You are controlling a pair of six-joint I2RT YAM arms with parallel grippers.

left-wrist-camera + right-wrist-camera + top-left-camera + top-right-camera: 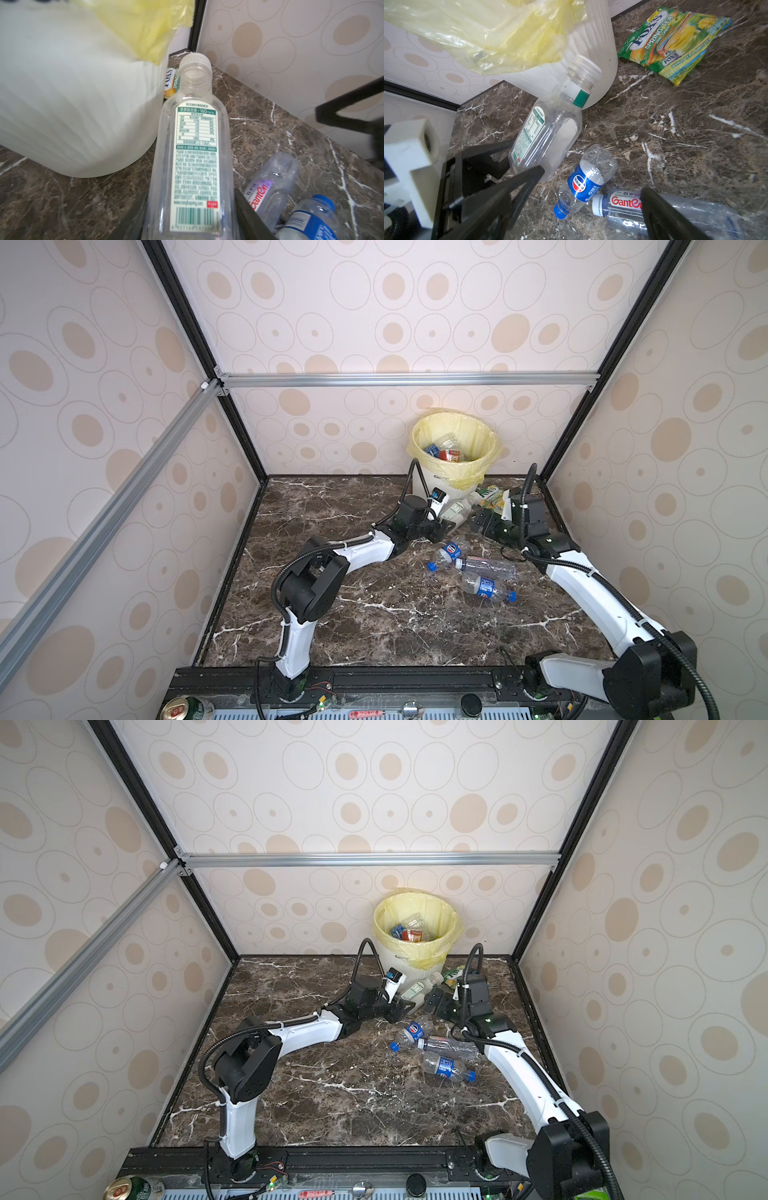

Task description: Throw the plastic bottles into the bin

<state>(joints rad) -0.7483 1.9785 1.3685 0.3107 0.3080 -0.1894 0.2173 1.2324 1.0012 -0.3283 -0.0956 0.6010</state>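
Here the left gripper (444, 526), partly closed, clasps a clear flat-sided plastic bottle (195, 158) with a green-and-white label, its cap end seemingly against the round white ribbed bin (72, 104). The right gripper (483, 522) gapes wide and empty near three clear bottles (486, 567) lying on the brown marble table (374, 614).

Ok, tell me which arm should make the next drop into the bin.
Right. The left gripper is closed on a clear bottle right beside the bin, neck tilted up. The right gripper is open and empty, over the loose bottles on the table.
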